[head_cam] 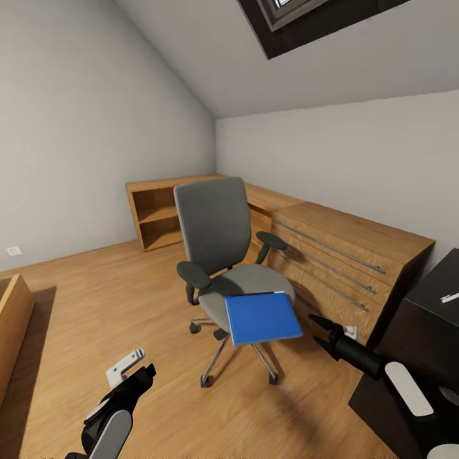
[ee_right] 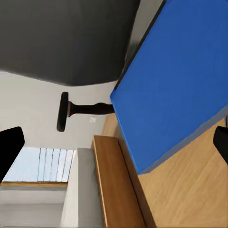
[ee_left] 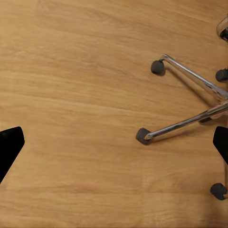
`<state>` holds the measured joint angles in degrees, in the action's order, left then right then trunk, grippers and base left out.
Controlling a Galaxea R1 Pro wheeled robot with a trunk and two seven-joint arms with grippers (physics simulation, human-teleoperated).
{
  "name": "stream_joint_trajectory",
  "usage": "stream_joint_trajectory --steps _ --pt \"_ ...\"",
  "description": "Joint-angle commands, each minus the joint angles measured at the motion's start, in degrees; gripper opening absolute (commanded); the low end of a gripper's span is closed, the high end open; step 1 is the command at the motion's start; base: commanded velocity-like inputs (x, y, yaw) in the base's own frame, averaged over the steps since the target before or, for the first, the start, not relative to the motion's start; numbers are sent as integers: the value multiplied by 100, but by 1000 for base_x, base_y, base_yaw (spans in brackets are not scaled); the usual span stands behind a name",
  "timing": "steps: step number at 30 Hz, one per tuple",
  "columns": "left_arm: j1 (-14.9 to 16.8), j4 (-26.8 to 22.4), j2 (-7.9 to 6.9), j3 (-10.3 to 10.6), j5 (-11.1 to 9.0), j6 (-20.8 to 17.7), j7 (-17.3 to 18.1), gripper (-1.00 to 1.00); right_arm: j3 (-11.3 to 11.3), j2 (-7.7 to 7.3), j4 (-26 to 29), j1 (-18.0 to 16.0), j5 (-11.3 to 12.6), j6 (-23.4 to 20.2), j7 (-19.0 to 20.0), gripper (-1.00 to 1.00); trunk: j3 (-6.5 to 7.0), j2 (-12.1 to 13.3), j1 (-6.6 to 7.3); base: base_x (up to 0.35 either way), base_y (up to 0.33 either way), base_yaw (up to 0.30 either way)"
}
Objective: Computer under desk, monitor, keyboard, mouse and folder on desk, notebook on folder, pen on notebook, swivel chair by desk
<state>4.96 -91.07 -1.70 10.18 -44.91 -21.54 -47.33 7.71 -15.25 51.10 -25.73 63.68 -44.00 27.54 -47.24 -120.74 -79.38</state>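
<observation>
Both tools agape: left low over floor, right levelled beside folder on swivel chair.

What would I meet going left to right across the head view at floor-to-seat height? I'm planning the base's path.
Left gripper → swivel chair with the folder on its seat → right gripper → wooden chest → desk.
</observation>
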Motion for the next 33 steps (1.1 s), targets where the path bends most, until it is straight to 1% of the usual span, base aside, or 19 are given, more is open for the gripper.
stream_joint_trajectory --steps 1,2,4,11,15,22,26,30,33 --pt "5 -8 -4 10 -27 -17 -41 100 15 -1 1 -3 3 -41 139 100 -24 -44 -22 0 0 0" --pt "5 -7 -1 10 -27 -17 -41 100 21 -11 -1 -1 4 -46 316 100 -42 -84 -44 0 0 0" --pt "5 -7 1 10 -27 -17 -40 100 21 -43 -3 -2 4 -93 412 100 -78 -164 -88 0 0 0" --pt "5 -7 3 10 -26 -17 -41 100 20 -57 -4 -2 6 -159 429 100 -204 -445 -241 0 0 0" --pt "5 -7 3 17 -26 -17 -41 100 46 -50 -3 -2 11 -117 310 100 -275 -606 -329 0 0 0" --pt "5 -7 3 18 -27 -17 -40 100 276 -47 -10 -2 14 -115 277 100 -401 -886 -483 0 0 0" --pt "5 -7 3 19 -27 -17 -39 100 323 -42 -10 -1 20 -129 287 100 -473 -1047 -571 0 0 0" --pt "5 -7 6 24 -27 -17 -39 100 338 -46 -5 -2 27 -145 386 100 -545 -1207 -659 0 0 0" --pt "5 -7 6 46 -27 -17 -41 100 342 -48 -4 -2 26 -144 595 100 -599 -1328 -725 0 0 0"
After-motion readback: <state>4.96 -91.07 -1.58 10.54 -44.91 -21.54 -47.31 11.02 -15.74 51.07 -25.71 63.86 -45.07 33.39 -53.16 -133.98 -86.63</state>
